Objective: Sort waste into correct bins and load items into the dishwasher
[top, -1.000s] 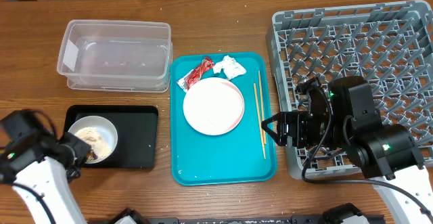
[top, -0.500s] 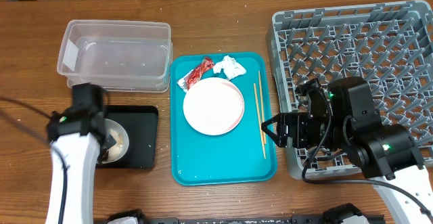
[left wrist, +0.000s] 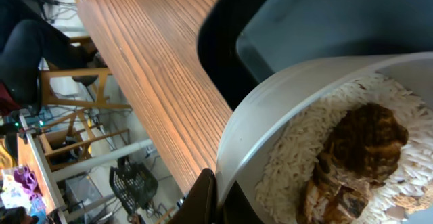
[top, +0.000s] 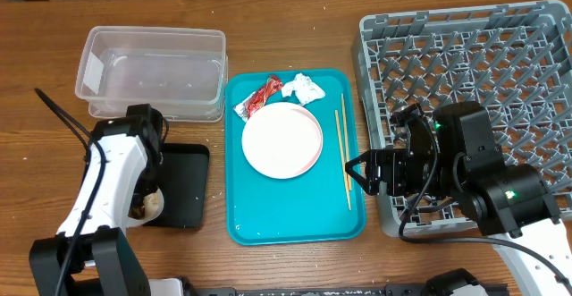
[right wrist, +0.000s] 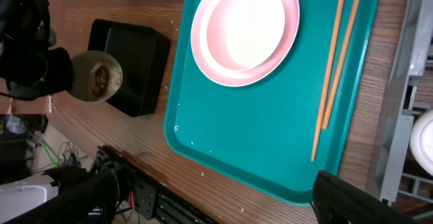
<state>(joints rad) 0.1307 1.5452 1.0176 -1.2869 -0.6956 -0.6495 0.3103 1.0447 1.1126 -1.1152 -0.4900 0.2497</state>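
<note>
Your left hand point(top: 143, 193) is closed tight on the rim of a white bowl point(left wrist: 270, 109), with one finger point(left wrist: 203, 198) showing against the bowl's outer wall. The bowl is held up in the air, tilted, over the left end of the black tray point(top: 183, 189), and holds rice scraps point(left wrist: 298, 163) with a brown lump of food point(left wrist: 365, 139) on top. The clear tub point(top: 152, 72) stands just behind the black tray.

Your right hand point(top: 355, 174) is spread wide and holds nothing. It hangs over the right edge of the teal tray point(top: 295, 224), just beside the lower end of the chopsticks point(top: 343, 153), with its arm reaching in across the front left corner of the dish rack point(top: 474, 63).

On the teal tray, the pink-white plate point(top: 281, 141) lies in the middle and the chopsticks lie side by side along its right. The red wrapper point(top: 259, 97) and the crumpled tissue point(top: 303, 88) sit near the tray's far edge, the wrapper touching the plate's rim. Everything but the lifted bowl rests on the wooden table point(top: 295, 28).
</note>
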